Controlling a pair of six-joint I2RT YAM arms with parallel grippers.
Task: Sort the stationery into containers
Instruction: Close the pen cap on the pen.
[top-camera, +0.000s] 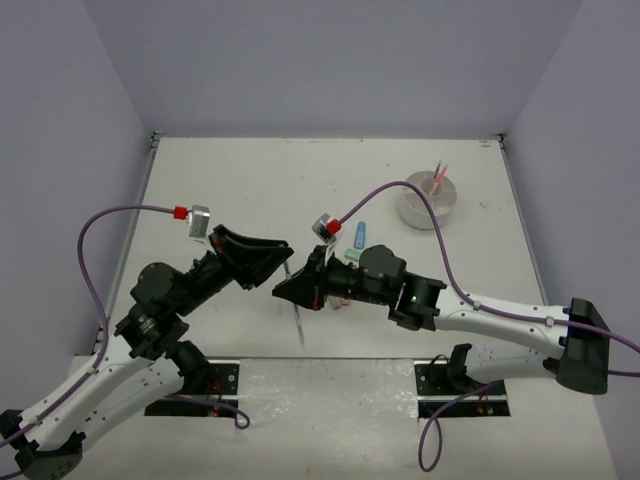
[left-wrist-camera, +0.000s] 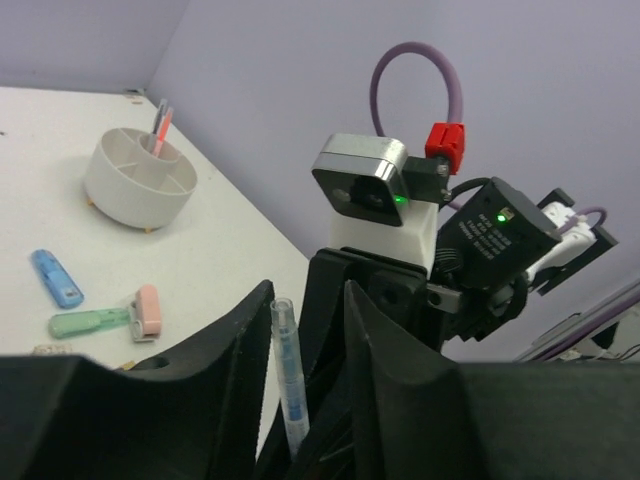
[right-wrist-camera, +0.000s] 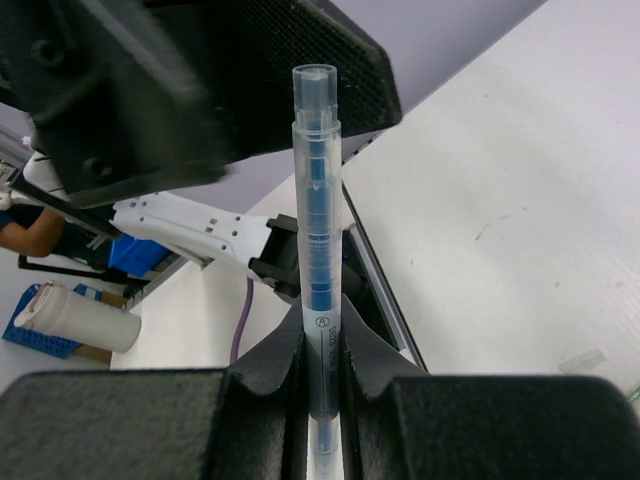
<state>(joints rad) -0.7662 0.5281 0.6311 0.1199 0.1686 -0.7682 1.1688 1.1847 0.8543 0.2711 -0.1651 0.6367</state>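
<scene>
My right gripper (right-wrist-camera: 322, 335) is shut on a clear pen with a blue core (right-wrist-camera: 318, 230) and holds it upright at the table's near middle (top-camera: 299, 320). My left gripper (left-wrist-camera: 308, 290) is open, with its jaws on either side of the pen's top end (left-wrist-camera: 288, 375) and not pressing it. The two grippers meet tip to tip in the top view, left (top-camera: 280, 262) and right (top-camera: 284, 290). The white divided tub (top-camera: 428, 203) stands at the far right and also shows in the left wrist view (left-wrist-camera: 138, 180). A red pen and a clear pen (left-wrist-camera: 160, 120) stand in its centre cup.
Small blocks lie on the table behind the right gripper: a blue one (left-wrist-camera: 56, 277), a green one (left-wrist-camera: 88, 322), a pink one (left-wrist-camera: 148, 309), and the edge of a tan one (left-wrist-camera: 45, 350). Purple cables arc over both wrists.
</scene>
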